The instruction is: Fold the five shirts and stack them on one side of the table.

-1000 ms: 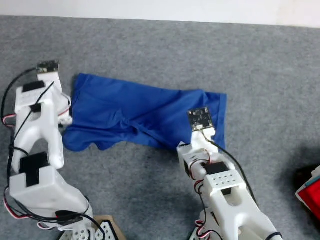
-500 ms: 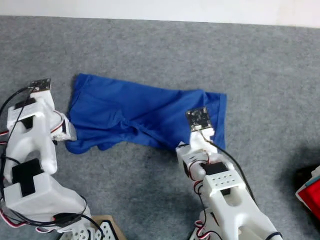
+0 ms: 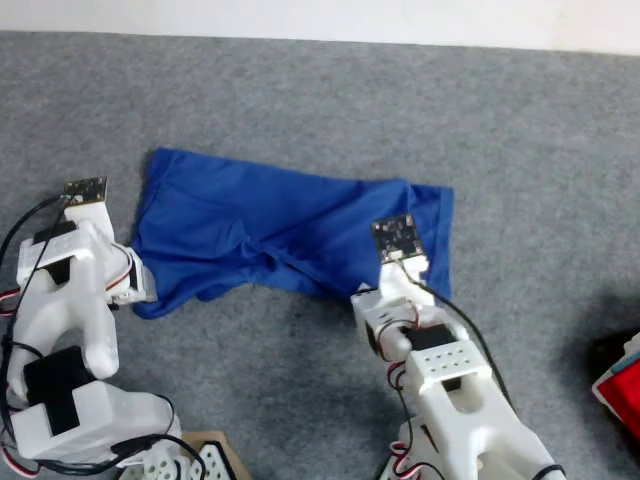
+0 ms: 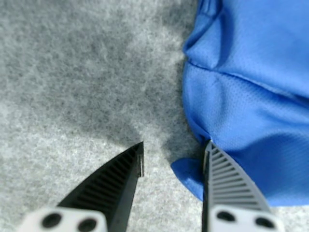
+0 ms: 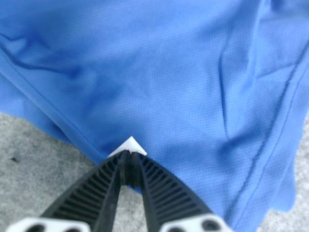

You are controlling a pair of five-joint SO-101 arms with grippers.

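Shirt: crumpled blue mesh shirt [image 3: 290,225] lies unfolded on the grey bench [image 3: 300,90].
Left end effector [image 4: 175,147]: jaws apart, drawn back to the shirt's near corner.
Right end effector [image 5: 128,157]: pinched on the near hem, unmoved.
Meaning: a fold probably comes next.

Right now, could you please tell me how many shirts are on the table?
More than one: the blue shirt, spread across the middle of the table, and what look like others in a pile at the right edge, partly out of the frame.

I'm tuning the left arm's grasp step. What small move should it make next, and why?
Probably slide the left gripper sideways toward the blue shirt: it is open, with one finger at the fabric's edge and mostly bare grey mat in the gap.
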